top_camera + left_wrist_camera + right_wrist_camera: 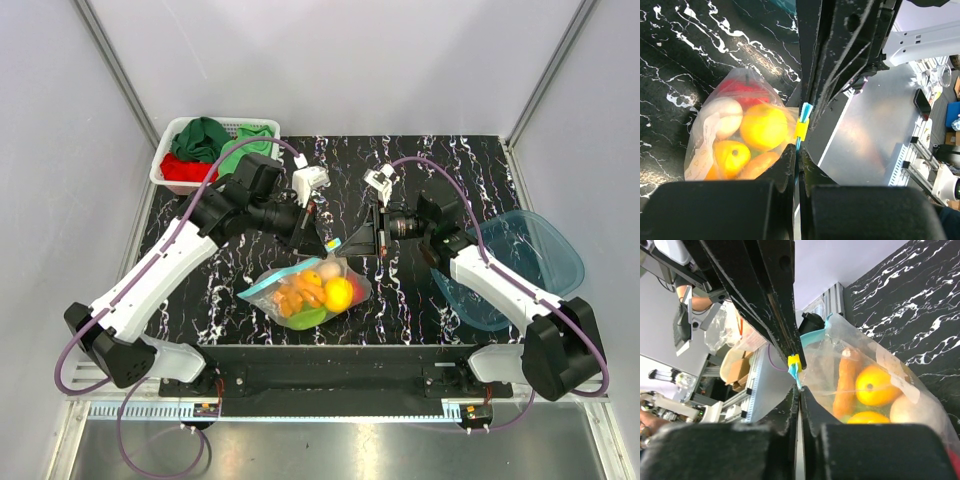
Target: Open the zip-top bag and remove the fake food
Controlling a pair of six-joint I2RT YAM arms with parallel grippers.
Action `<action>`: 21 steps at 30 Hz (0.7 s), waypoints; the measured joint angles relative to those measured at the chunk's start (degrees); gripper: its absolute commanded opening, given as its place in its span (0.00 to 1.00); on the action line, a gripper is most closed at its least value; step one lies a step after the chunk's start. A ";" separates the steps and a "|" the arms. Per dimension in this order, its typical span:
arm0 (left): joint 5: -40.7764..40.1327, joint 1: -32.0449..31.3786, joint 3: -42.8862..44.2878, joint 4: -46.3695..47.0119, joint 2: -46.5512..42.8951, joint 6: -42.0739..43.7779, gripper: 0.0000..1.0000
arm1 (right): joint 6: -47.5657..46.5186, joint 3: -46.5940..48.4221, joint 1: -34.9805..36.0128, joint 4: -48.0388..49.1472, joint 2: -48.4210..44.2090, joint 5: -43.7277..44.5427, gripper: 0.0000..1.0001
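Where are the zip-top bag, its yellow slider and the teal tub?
zip-top bag (pixel 265 283), top external view, on its blue zip strip.
yellow slider (pixel 801 129), left wrist view, on its middle.
teal tub (pixel 540 255), top external view, on its bare floor.

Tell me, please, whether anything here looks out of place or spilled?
Nothing is spilled: the food is all inside the bag, whose zip edge the left gripper and right gripper pinch. Only the tub looks off, overhanging the right edge of the table.
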 measured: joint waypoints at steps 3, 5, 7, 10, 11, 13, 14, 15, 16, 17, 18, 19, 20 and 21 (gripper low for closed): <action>0.50 0.04 -0.02 0.04 0.00 -0.74 0.32 | 0.02 0.00 0.00 -0.39 0.00 0.09 0.00; 0.52 0.11 -0.11 0.83 -0.09 -0.98 0.53 | 0.17 0.00 0.00 -0.39 0.00 0.11 0.00; -0.02 0.22 -0.85 2.80 -0.81 -2.29 0.56 | 0.57 0.00 0.04 -0.42 0.00 0.22 0.00; -0.83 0.28 -2.05 5.14 -2.40 -3.37 0.54 | 1.01 0.00 0.04 -0.44 0.00 0.50 0.00; -0.92 0.28 -2.40 6.01 -2.93 -3.85 0.52 | 1.18 0.00 0.04 -0.42 0.00 0.55 0.00; -1.03 0.28 -2.84 7.78 -3.63 -4.66 0.51 | 1.68 0.00 0.07 -0.42 0.00 0.61 0.00; -1.03 0.28 -2.89 8.33 -3.72 -5.07 0.50 | 1.86 0.00 0.07 -0.42 0.00 0.63 0.00; -1.03 0.28 -3.02 9.27 -3.74 -5.38 0.50 | 2.08 0.00 0.07 -0.39 0.00 0.63 0.00; -1.03 0.28 -3.23 10.10 -3.74 -5.64 0.50 | 2.29 0.00 0.07 -0.31 0.00 0.61 0.00; -1.03 0.28 -3.56 10.78 -3.74 -5.86 0.49 | 2.49 0.00 0.07 -0.26 0.00 0.61 0.00; -1.03 0.28 -3.87 11.13 -3.74 -6.03 0.48 | 2.71 0.00 0.07 -0.24 0.00 0.61 0.00; -1.01 0.28 -4.20 11.45 -3.72 -6.29 0.47 | 2.91 0.00 0.07 -0.24 0.00 0.59 0.00; -1.01 0.28 -4.44 11.76 -3.72 -6.47 0.45 | 3.04 0.00 0.07 -0.24 0.00 0.59 0.00; -1.01 0.28 -4.74 12.11 -3.72 -6.64 0.43 | 3.21 0.00 0.07 -0.24 0.00 0.61 0.00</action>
